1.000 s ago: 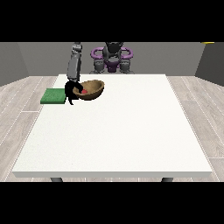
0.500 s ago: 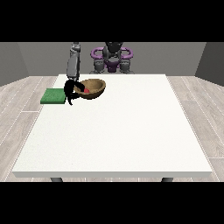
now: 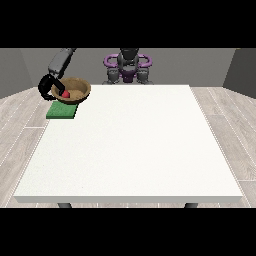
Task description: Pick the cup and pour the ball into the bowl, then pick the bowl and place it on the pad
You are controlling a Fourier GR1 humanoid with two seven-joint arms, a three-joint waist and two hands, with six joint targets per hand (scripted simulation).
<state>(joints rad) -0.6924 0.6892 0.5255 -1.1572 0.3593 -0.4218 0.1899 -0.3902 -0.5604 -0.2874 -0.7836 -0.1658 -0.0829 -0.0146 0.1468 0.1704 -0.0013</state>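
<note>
Since half a second ago the bowl (image 3: pixel 72 90) has travelled leftward, from over the table's (image 3: pixel 135 145) far left corner to a spot above the pad (image 3: pixel 61 111).

Taking the pad as the landmark: the green pad lies flat near the table's far left corner, its left part sticking out past the table's left edge. Up and to the left of the pad is the hand at the view's left (image 3: pixel 48 87), black, with its fingers curled round the bowl's left rim, grasping it. Its grey forearm rises from there toward the upper right.

Directly above the pad sits the brown bowl, its mouth showing toward the camera. Whether its base touches the pad or hangs just over it, I cannot tell. Inside the bowl, toward its left side and near the hand, lies the red ball (image 3: pixel 65 94).

Right of the pad spreads the white table. Well to the upper right of the pad, behind the table's far edge, stands the robot's torso (image 3: pixel 128 67), grey and purple.

The hand at the view's right does not show, and no cup is visible.
</note>
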